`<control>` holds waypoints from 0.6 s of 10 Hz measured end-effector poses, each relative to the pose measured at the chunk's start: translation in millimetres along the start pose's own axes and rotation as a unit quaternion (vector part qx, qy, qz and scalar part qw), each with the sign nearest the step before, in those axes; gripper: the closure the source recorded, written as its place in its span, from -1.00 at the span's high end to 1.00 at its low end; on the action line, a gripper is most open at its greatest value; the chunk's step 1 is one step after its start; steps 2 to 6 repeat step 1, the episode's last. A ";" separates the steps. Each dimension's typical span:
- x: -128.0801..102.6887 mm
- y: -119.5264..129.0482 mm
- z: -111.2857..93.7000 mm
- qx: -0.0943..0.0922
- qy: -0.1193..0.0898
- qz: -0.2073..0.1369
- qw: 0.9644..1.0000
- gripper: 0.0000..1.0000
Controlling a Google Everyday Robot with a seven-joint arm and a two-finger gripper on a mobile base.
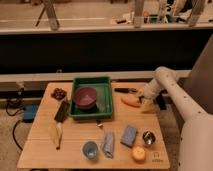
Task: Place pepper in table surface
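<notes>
An orange pepper (130, 101) lies on the wooden table (77, 135), right of the green tray (91, 97). My gripper (142, 98) is at the pepper's right end, low over the table near its right edge. My white arm (175, 97) reaches in from the right.
The green tray holds a purple bowl (85, 97). A black-handled tool (125, 90) lies behind the pepper. Red grapes (59, 93), a dark packet (62, 111) and a banana (55, 133) are on the left. A blue cup (90, 149), cloth (108, 144), blue sponge (128, 136), metal cup (148, 137) and an orange (138, 154) sit in front.
</notes>
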 end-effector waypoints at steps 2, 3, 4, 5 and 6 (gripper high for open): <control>-0.6 -0.5 -2.2 0.001 -0.001 -0.002 1.000 0.60; -0.6 -0.5 -2.2 0.001 -0.001 -0.002 1.000 0.60; -0.6 -0.5 -2.2 0.001 -0.001 -0.002 1.000 0.60; -0.6 -0.5 -2.2 0.001 -0.001 -0.002 1.000 0.60; -0.6 -0.5 -2.2 0.001 -0.001 -0.002 1.000 0.60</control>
